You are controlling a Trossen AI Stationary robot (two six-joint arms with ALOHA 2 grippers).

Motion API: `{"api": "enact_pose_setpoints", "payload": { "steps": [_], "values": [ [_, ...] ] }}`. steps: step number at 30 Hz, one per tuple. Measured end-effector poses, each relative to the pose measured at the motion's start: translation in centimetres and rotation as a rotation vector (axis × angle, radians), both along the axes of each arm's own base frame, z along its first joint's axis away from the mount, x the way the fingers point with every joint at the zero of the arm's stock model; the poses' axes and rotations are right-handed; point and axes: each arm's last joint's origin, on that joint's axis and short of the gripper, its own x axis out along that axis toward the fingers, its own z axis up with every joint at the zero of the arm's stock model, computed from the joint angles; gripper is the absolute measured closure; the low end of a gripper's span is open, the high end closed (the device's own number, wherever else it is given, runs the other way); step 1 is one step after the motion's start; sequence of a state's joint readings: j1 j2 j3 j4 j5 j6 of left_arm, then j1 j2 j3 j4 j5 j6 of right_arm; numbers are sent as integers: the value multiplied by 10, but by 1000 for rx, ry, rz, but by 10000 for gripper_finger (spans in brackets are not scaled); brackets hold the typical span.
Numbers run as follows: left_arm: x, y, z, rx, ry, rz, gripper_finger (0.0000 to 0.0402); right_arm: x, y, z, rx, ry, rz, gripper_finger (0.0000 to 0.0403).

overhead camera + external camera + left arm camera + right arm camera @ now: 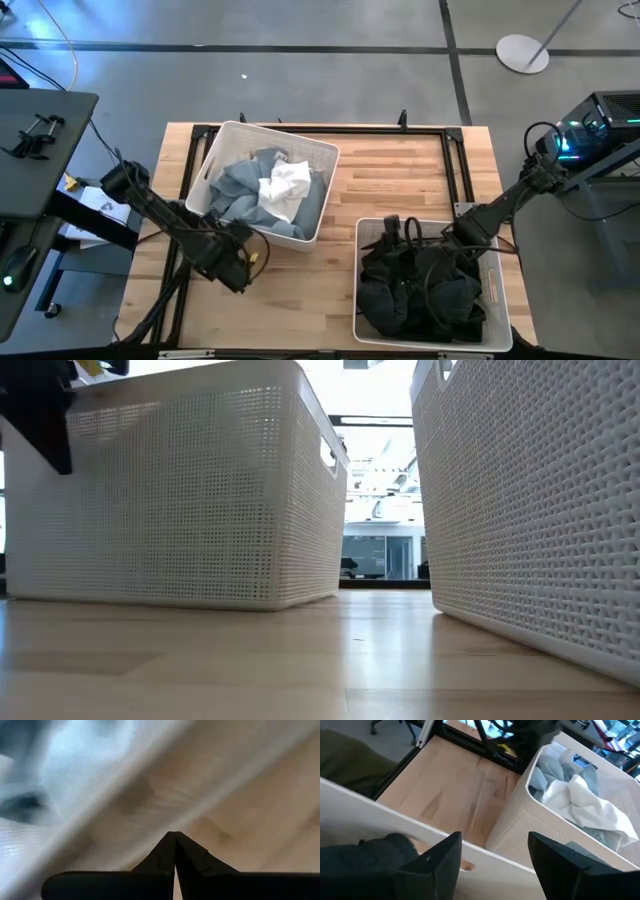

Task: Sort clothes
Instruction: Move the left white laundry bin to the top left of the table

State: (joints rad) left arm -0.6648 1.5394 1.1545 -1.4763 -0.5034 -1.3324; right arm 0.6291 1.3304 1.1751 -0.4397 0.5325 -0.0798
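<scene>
Pale blue-grey clothes (238, 185) and a white garment (285, 185) lie heaped in the left white basket (300, 145). In the right wrist view the white garment (580, 802) lies on top of the pale ones. Black and charcoal clothes (420, 285) fill the right white basket (365, 275). My left gripper (248, 262) hangs shut just off the left basket's near wall, over bare table, with nothing between its fingers (175, 836). My right gripper (397, 233) stands open over the far end of the right basket, holding nothing (492, 855).
Bare wooden table (390, 170) lies between and beyond the two baskets. A black frame (450, 150) runs along the table's far and side edges. In the low view the two basket walls (170, 490) (540, 510) leave a narrow lane of table between them.
</scene>
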Motion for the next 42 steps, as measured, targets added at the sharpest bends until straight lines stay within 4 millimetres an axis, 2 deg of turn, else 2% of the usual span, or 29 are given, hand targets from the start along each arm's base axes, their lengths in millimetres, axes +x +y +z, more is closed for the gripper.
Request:
{"api": "enact_pose_setpoints", "payload": {
  "steps": [5, 7, 9, 12, 16, 20, 23, 26, 29, 32, 36, 39, 42],
  "values": [
    [6, -17, 10, -245, -31, -55, 402, 3, -5, 0, 38, -3, -46, 183],
    [12, -26, 10, -224, -140, -130, 402, 5, -7, 1, 49, -8, -64, 183],
    [19, -27, 8, -129, -250, -190, 402, 7, -9, 2, 58, -24, -75, 183],
    [30, -17, -3, 20, -326, -206, 402, 10, -11, 5, 80, -56, -88, 183],
    [38, 9, -24, 103, -262, -180, 402, 13, -13, 7, 97, -82, -97, 183],
    [40, 39, -44, 177, -238, -69, 402, 13, -13, 8, 100, -83, -98, 183],
    [42, 56, -51, 220, -259, 11, 402, 13, -12, 8, 124, -89, -107, 183],
    [44, 62, -53, 207, -234, 6, 402, 13, -12, 9, 127, -97, -110, 183],
    [44, 52, -43, 113, -182, -59, 402, 14, -14, 9, 117, -104, -133, 183],
    [38, 34, -24, 31, -178, -142, 402, 16, -17, 9, 121, -103, -141, 183],
    [39, 14, 9, 0, -374, -250, 402, 19, -22, 9, 132, -105, -151, 183],
    [62, 19, 34, -17, -597, -354, 402, 24, -28, 14, 143, -150, -165, 183],
    [94, 39, 54, -67, -742, -558, 402, 28, -33, 27, 132, -201, -162, 183]
  ]
}}
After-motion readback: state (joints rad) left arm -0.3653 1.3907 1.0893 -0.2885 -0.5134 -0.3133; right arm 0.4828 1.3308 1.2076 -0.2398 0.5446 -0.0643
